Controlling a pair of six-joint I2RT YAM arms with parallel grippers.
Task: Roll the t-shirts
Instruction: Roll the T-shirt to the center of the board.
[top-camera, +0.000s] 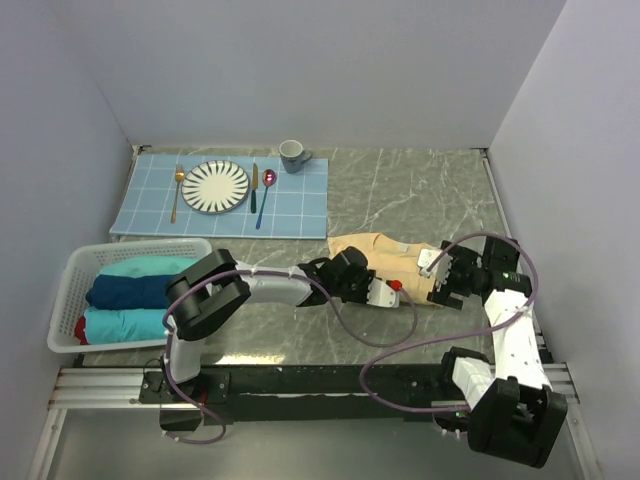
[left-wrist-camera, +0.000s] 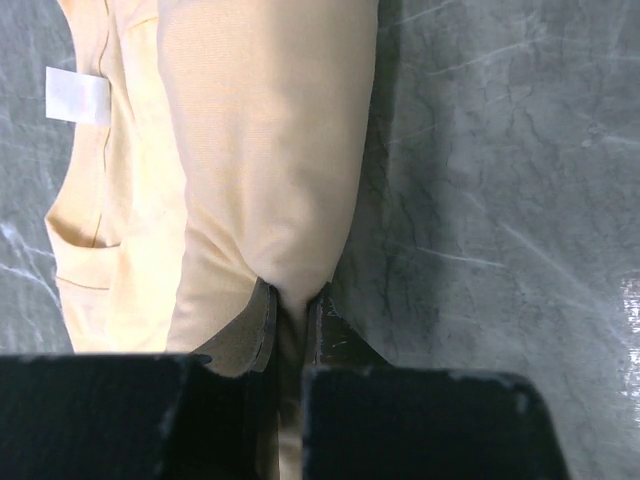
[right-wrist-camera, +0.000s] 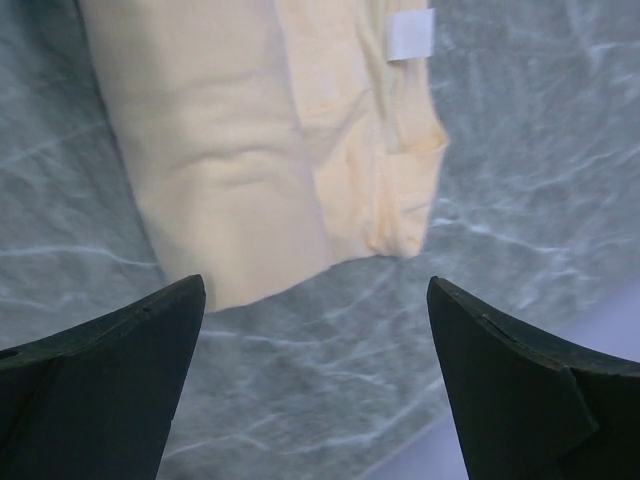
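Shirt (left-wrist-camera: 270, 150), yellow-tan, lies straight ahead of the left pincer (left-wrist-camera: 292, 312), which pinches its rolled edge tight. Right pincer (right-wrist-camera: 315, 290) hangs spread wide, the far end just beyond its tips. Best to grip there at matching height, then roll both ends evenly.

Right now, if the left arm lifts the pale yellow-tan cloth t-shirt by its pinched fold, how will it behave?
Likely floppy: the pale yellow-tan cloth t-shirt puckers where the left gripper pinches it, so the loose layers would probably sag and unfold. Probably light too: its thin folds lie flat on the grey marbled table.
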